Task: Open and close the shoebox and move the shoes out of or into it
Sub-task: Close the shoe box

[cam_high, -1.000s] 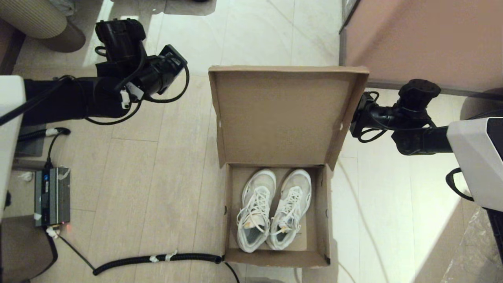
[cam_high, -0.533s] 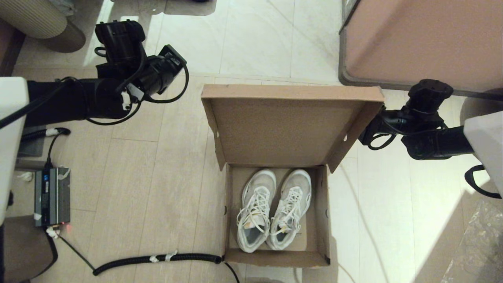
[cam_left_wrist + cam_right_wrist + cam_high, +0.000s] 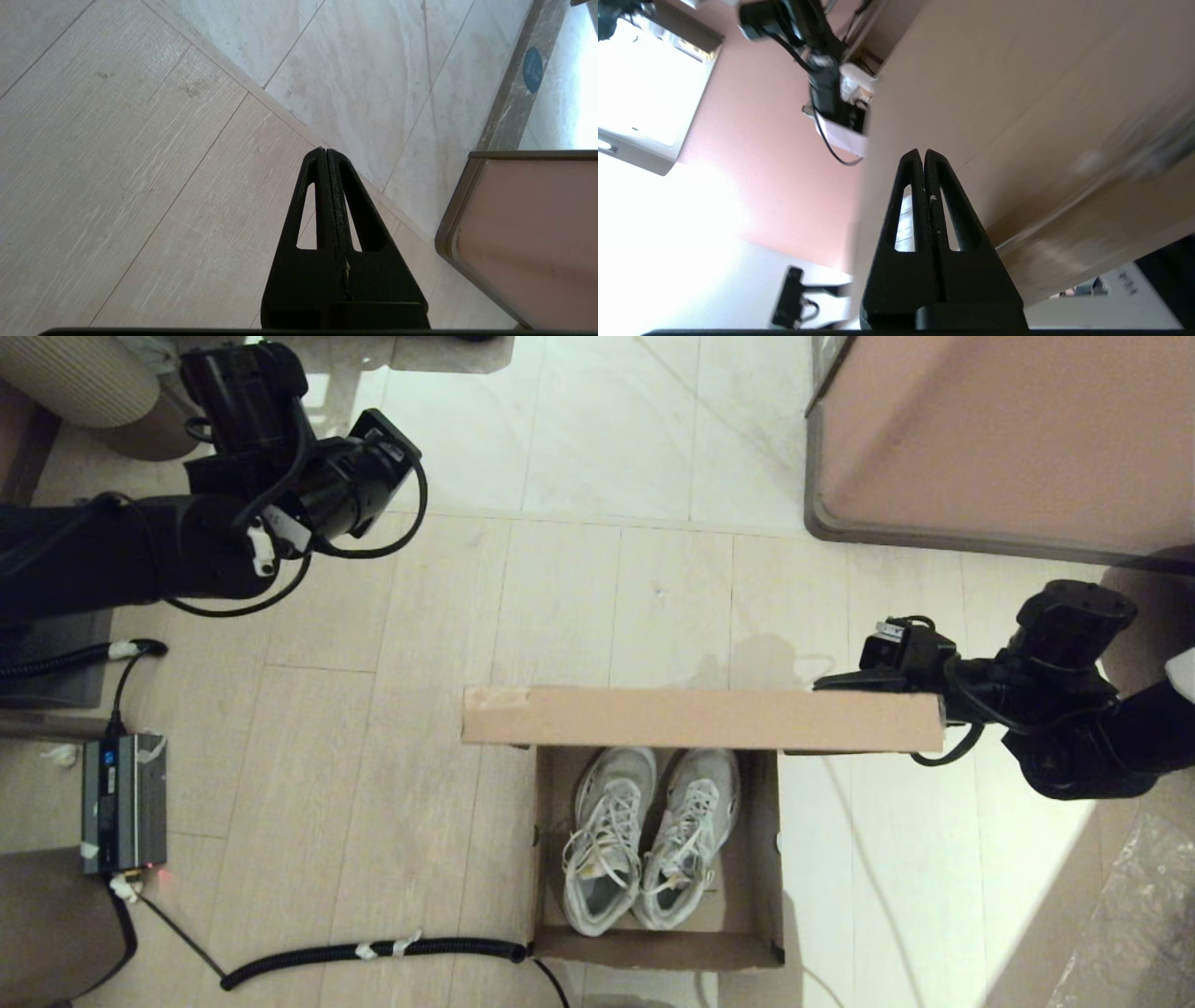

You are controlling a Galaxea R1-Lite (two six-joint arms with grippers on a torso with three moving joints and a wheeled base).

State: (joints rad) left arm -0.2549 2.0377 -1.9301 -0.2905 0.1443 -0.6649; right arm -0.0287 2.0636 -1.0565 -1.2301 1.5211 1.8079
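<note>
The brown cardboard shoebox (image 3: 764, 859) sits on the floor with the pair of white sneakers (image 3: 649, 835) side by side inside, toes toward the hinge. Its hinged lid (image 3: 700, 719) stands tipped forward, and I see only its front flap edge-on above the shoes' toes. My right gripper (image 3: 820, 684) is shut, holding nothing, just behind the lid's right end. In the right wrist view its tips (image 3: 923, 152) lie against the lid's cardboard (image 3: 1017, 93). My left gripper (image 3: 325, 151) is shut and empty, high over bare floor at the far left, well away from the box.
A pinkish-brown dark-rimmed furniture block (image 3: 1008, 439) stands at the far right, behind the right arm. A grey electronics box (image 3: 121, 803) and a black corrugated hose (image 3: 373, 952) lie on the floor to the left of the shoebox. A ribbed beige object (image 3: 84, 383) is at the far left.
The lid has swung from leaning back wide open to tipped forward over the box. My right gripper came forward and up with it. My left arm drew back and to the left.
</note>
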